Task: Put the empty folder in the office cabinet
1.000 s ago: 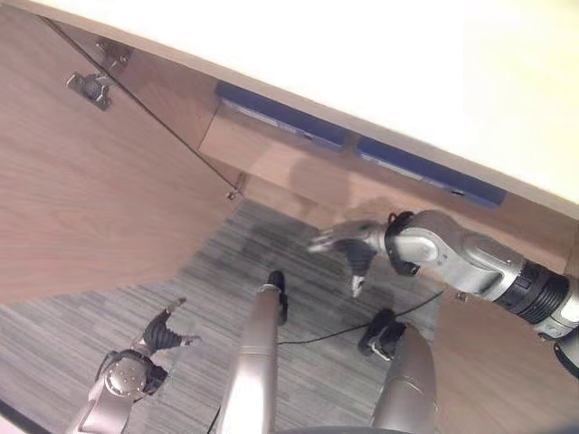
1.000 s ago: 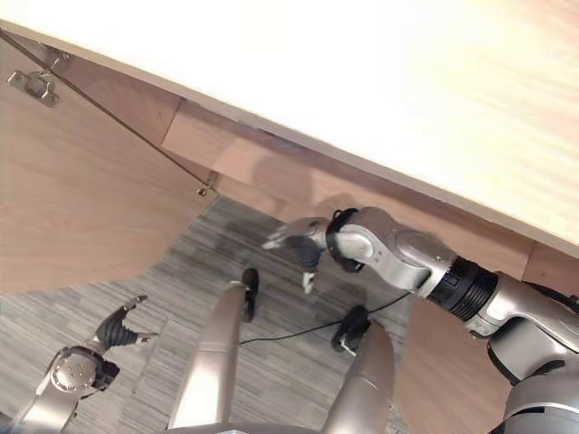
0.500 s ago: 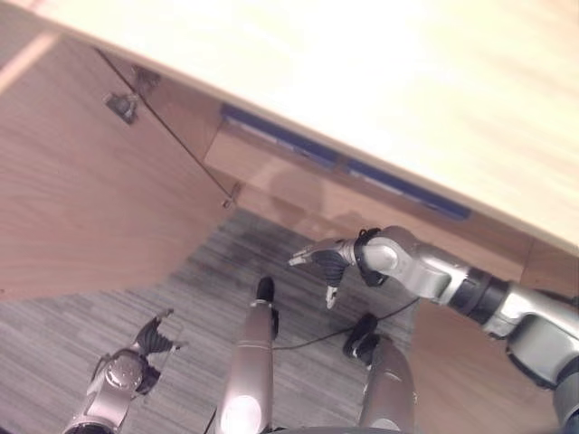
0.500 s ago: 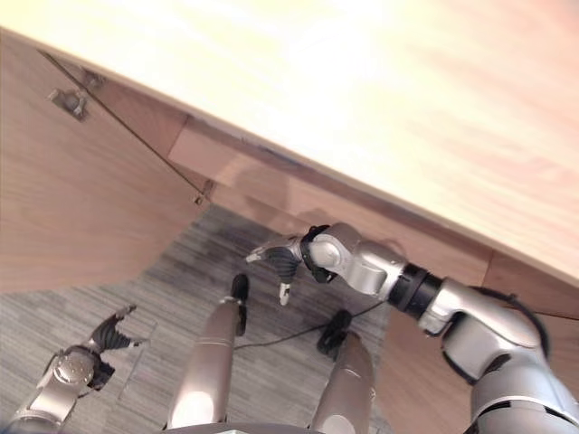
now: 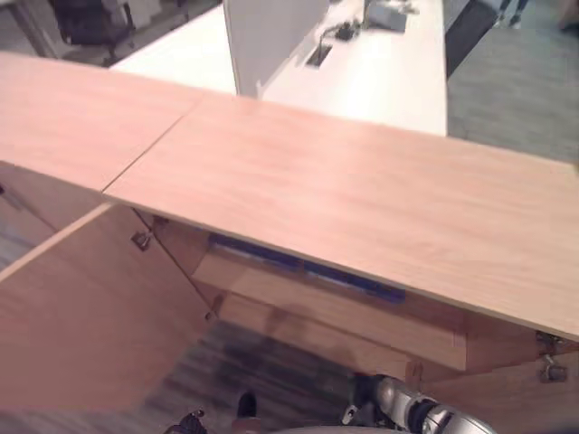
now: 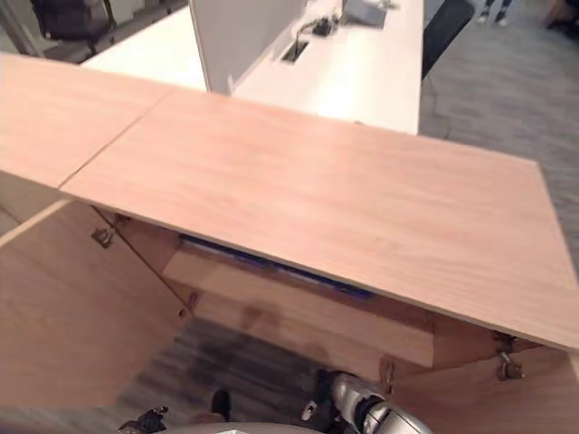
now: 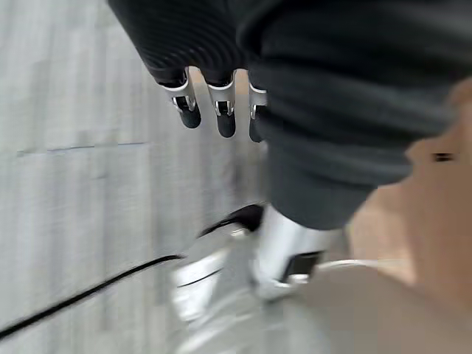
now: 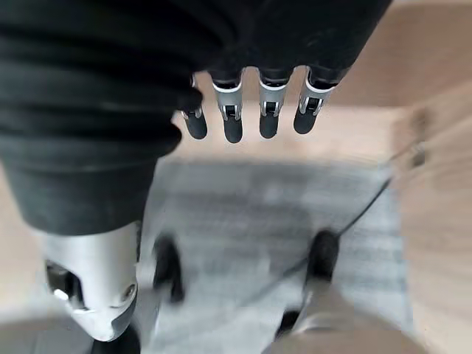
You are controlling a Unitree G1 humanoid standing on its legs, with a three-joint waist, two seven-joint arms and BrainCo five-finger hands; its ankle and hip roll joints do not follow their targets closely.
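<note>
Fingers of the left hand [image 7: 214, 103]: straight, relaxed, dark tips over grey carpet [image 7: 81, 184], grasping nothing. Fingers of the right hand [image 8: 251, 110]: likewise straight in a row, released, holding nothing, hanging before the carpet and the pale wood of the cabinet front.

Office cabinet [image 5: 362, 217]: low, light wood, broad flat top seen from above. Left door [image 5: 81, 316] swung open toward the near left, with a metal hinge [image 5: 141, 240] at its inner edge. Right door hinge [image 5: 548, 366] at the far right edge of the opening.

Folder [image 5: 303, 267]: blue, lying flat on the upper shelf inside the cabinet, its long edge showing just under the top panel, above a wooden shelf front [image 5: 326, 307].

White desk [image 5: 362, 54]: beyond the cabinet, with an upright white divider [image 5: 271, 36].
</note>
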